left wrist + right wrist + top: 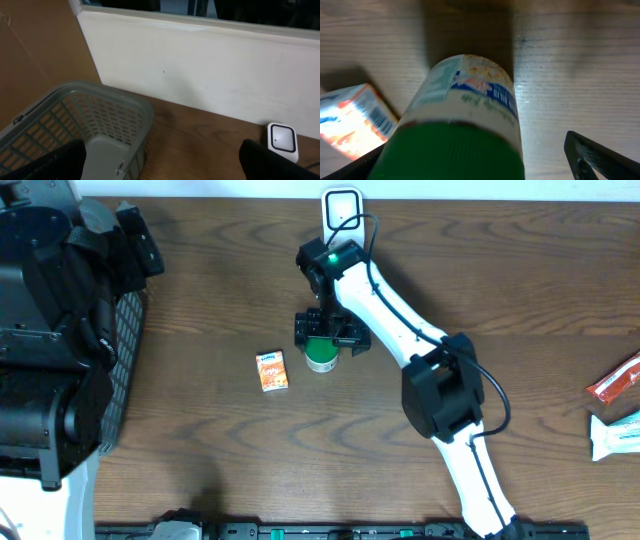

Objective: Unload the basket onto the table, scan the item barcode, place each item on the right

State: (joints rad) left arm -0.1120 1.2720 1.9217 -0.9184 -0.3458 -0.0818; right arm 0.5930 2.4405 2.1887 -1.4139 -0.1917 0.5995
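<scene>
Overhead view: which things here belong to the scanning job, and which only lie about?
For the job: green-capped jar, open right gripper around it, white scanner.
Lying about: orange box, grey basket, red packet, pale packet.

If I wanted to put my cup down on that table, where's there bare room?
Bare wood lies between the right arm and the packets at the right edge, and between the orange box and the near edge. Crowded: the middle, where the right gripper hangs open over the green-lidded jar, and the basket side.
</scene>
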